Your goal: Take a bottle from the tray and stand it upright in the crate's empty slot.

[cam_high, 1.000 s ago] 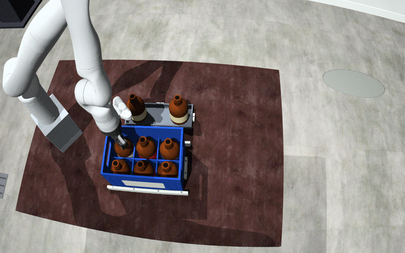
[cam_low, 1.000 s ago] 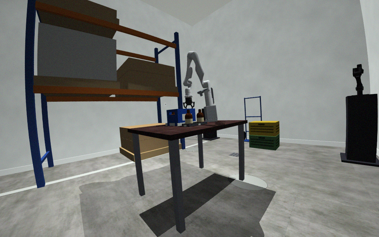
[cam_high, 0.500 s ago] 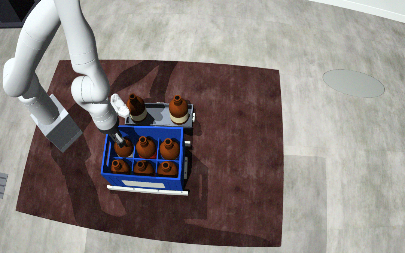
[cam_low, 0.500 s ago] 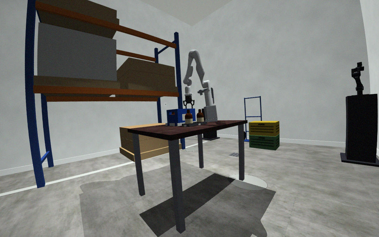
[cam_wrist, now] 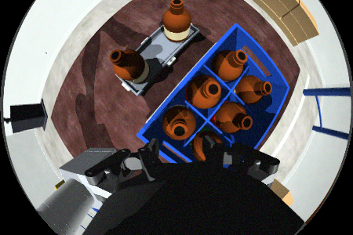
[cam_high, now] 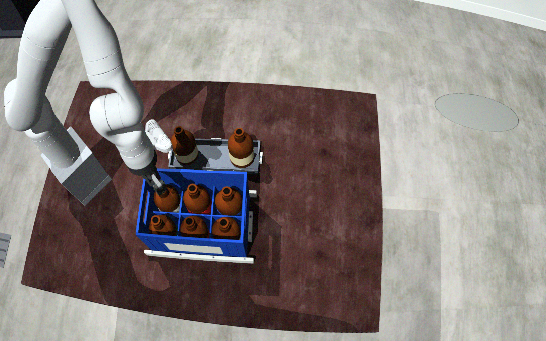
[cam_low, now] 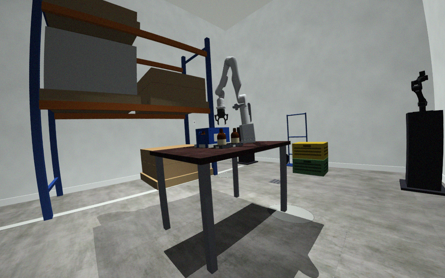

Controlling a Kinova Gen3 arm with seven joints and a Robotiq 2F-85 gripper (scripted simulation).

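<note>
My gripper (cam_high: 160,190) (cam_low: 221,123) (cam_wrist: 180,144) is open and empty, with its fingers partly spread. It hangs just above the back-left bottle (cam_high: 167,202) (cam_wrist: 178,121) in the blue crate (cam_high: 232,178) (cam_low: 210,137) (cam_wrist: 279,92); that bottle stands upright, clear below the fingertips. Each of the crate's six slots holds a brown bottle. The grey tray (cam_high: 213,156) (cam_wrist: 157,54) lies behind the crate. It carries two upright cream-labelled bottles, one at its left end (cam_high: 185,149) (cam_wrist: 129,66) and one at its right end (cam_high: 240,147) (cam_wrist: 176,21). Its middle place is vacant.
A white rail (cam_high: 199,256) runs along the crate's front foot. The crate walls and dividers rise around the bottles. The arm's grey base block (cam_high: 84,182) stands left of the crate. A tall blue rack (cam_low: 207,79) stands behind the table (cam_low: 200,154) in the exterior view.
</note>
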